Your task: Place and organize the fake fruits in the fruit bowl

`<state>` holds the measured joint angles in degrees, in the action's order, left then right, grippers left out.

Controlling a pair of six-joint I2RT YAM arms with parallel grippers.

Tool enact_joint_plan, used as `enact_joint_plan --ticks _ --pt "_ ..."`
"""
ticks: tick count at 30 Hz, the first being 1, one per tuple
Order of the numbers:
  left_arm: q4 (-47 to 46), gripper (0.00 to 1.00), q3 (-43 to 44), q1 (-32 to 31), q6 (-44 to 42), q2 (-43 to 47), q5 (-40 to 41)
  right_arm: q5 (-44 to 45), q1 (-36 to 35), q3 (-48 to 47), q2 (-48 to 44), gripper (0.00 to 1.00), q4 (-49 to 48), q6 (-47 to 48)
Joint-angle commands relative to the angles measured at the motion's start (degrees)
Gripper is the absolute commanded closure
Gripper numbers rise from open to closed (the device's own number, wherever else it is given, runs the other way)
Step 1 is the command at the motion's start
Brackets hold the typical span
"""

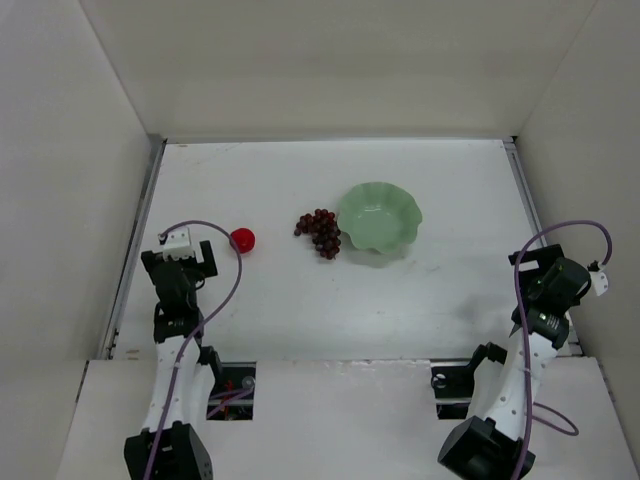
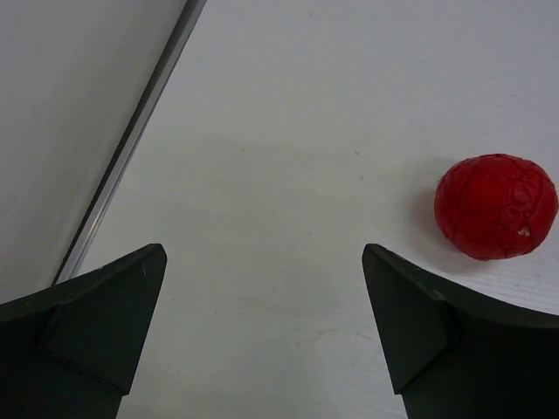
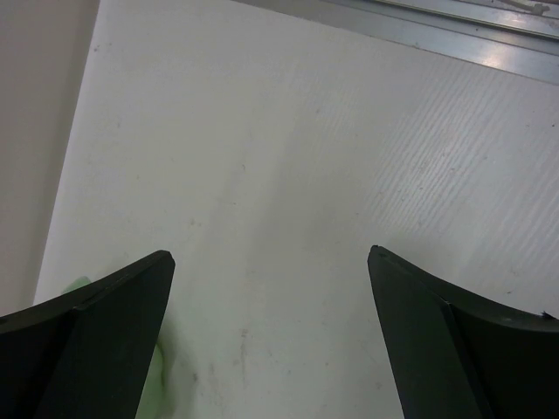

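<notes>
A glossy red fruit (image 1: pixel 242 240) lies on the white table at the left. In the left wrist view the red fruit (image 2: pixel 496 207) sits just beyond and to the right of the right finger. My left gripper (image 1: pixel 188 258) (image 2: pixel 264 253) is open over bare table, holding nothing. A bunch of dark maroon grapes (image 1: pixel 320 233) rests against the left side of the mint-green scalloped fruit bowl (image 1: pixel 379 190), which has nothing in it. My right gripper (image 1: pixel 550 272) (image 3: pixel 272 253) hangs open at the far right, well away from the bowl.
Beige walls enclose the table on the left, back and right. A metal rail (image 2: pixel 131 144) runs along the left edge, close to my left gripper, and another rail (image 3: pixel 489 44) lies ahead of my right gripper. Cables loop over both arms.
</notes>
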<state>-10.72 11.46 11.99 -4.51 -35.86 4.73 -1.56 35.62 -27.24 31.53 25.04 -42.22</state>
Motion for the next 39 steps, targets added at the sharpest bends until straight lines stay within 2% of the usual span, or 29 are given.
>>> enact_joint_plan --ticks 1,4,6,10,14,17,20,24,29,31,35,38,39 --pt "-2.2 0.00 0.2 -1.7 0.1 2.5 -2.4 -0.4 -0.1 -0.2 -0.1 0.00 -2.0 0.7" --pt "-2.8 0.00 -0.7 -1.7 -5.7 5.1 -7.4 -0.4 -0.1 -0.2 -0.2 0.00 -2.1 0.7" --pt "0.8 0.00 3.5 -2.4 -6.4 2.3 -8.9 -0.5 -0.4 -0.2 -0.3 0.00 -2.1 0.7" --pt "11.8 0.00 20.1 -2.9 -4.3 -14.2 -11.0 -0.5 -1.6 0.0 -0.3 0.00 -2.7 0.9" --pt "31.1 0.00 38.2 -6.4 -6.5 -32.1 -21.5 -0.5 -3.0 0.9 -1.1 0.00 -4.1 0.9" --pt "40.7 0.00 47.7 -9.1 -9.0 -41.9 -24.0 -0.3 -4.4 1.0 -1.5 0.00 -4.3 1.1" --pt "40.8 0.00 50.8 -11.3 -8.8 -46.9 -20.9 0.4 -5.7 1.1 -1.7 0.00 -4.4 1.3" --pt "36.1 0.00 49.2 -13.5 -9.5 -51.2 -17.4 0.5 -6.3 1.1 -2.3 0.00 -4.4 1.4" --pt "35.3 0.00 47.8 -14.8 -8.6 -56.7 -15.0 0.5 -6.4 1.0 -2.3 0.00 -4.3 1.5" --pt "32.4 0.08 47.6 -14.6 -7.7 -58.9 -13.6 0.5 -6.4 1.1 -2.3 0.00 -4.5 1.5" --pt "28.2 0.33 48.5 -15.6 -8.1 -60.4 -13.2 0.2 -6.6 0.9 -1.7 0.00 -4.4 1.5" --pt "28.9 0.71 49.4 -17.5 -10.2 -58.8 -12.9 0.6 -7.2 0.8 -2.8 0.00 -4.0 1.6" --pt "29.3 0.78 49.7 -18.0 -10.9 -58.2 -12.6 0.6 -7.3 0.9 -3.0 0.00 -4.1 1.6"
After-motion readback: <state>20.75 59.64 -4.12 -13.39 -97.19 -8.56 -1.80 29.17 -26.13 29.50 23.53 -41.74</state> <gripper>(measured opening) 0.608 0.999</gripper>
